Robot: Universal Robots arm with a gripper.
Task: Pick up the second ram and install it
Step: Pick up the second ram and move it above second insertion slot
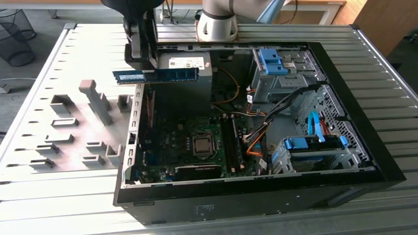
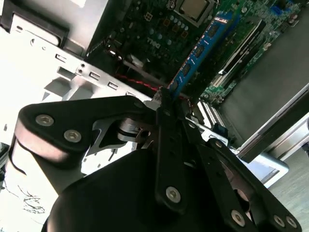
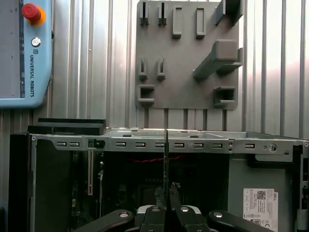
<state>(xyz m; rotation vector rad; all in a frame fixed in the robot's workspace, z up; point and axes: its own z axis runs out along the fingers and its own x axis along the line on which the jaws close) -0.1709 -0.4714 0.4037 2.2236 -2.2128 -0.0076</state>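
— State of the tool?
— Pressed together, pinching the second ram between both fingers, nearer the stick's end on the exterior view's left.
— Whereabouts of the second ram, then?
— Up in the air, level and on edge, above the open computer case at its far corner on the exterior view's left. Just beside the power supply. Touching only the tool.
— Near the memory slots?
— No, well apart. Set down on the motherboard, just to the exterior view's right of the processor socket.
— Anything from the wrist?
— In the second wrist view, juts out blue from between the black fingers, over the motherboard. In the first wrist view, shows edge-on as a thin dark line rising from the tool and crossing the case's perforated metal wall.
— And outside the case?
— A grey fixture plate with upright blocks, flat on the slatted metal counter, just beside the case on the exterior view's left. Also a teach pendant with a red button, on the same counter near the plate.
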